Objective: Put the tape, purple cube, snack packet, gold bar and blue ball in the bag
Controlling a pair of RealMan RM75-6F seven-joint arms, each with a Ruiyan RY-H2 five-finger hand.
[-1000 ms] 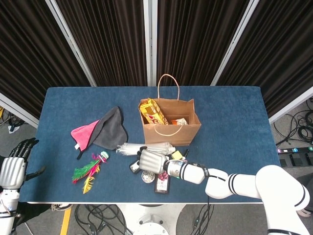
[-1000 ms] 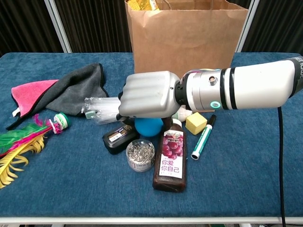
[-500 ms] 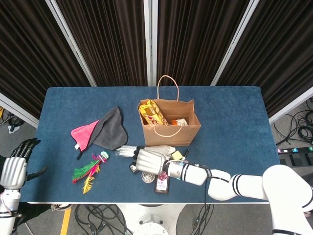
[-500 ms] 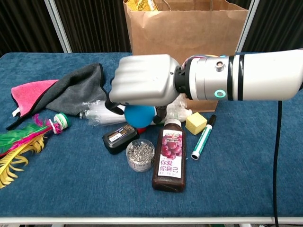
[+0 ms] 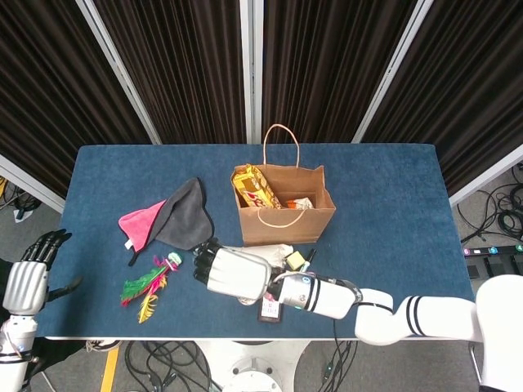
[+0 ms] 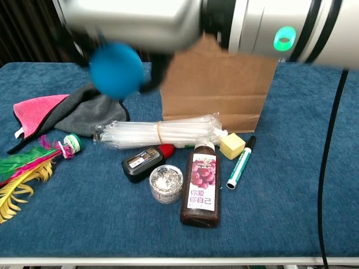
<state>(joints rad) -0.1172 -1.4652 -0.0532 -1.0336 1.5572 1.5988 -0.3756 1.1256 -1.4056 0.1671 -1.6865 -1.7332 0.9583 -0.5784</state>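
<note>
1. The right hand [image 5: 233, 272] is gripping the round blue ball [image 6: 116, 68] from above, its dark fingers curling round the ball, which is hanging clear of the blue cloth-covered table [image 5: 392, 196].
2. In the chest view the silver back of that hand is filling the top of the frame, blurred, with the ball just beneath it.
3. The brown paper bag [image 5: 285, 212] with a loop handle is standing upright beyond the right hand; a yellow and red snack packet [image 5: 256, 187] is showing inside its open top.
4. Below the raised hand, a bundle of clear plastic straws [image 6: 160, 133], a dark juice bottle with a grape label [image 6: 200, 186], a round clear tub of pins [image 6: 166, 182] and a small yellow cube [image 6: 232, 145] are lying on the table.
5. The left hand [image 5: 27, 276] is hanging off the table's edge, well apart from the right hand, fingers apart and holding nothing.
</note>
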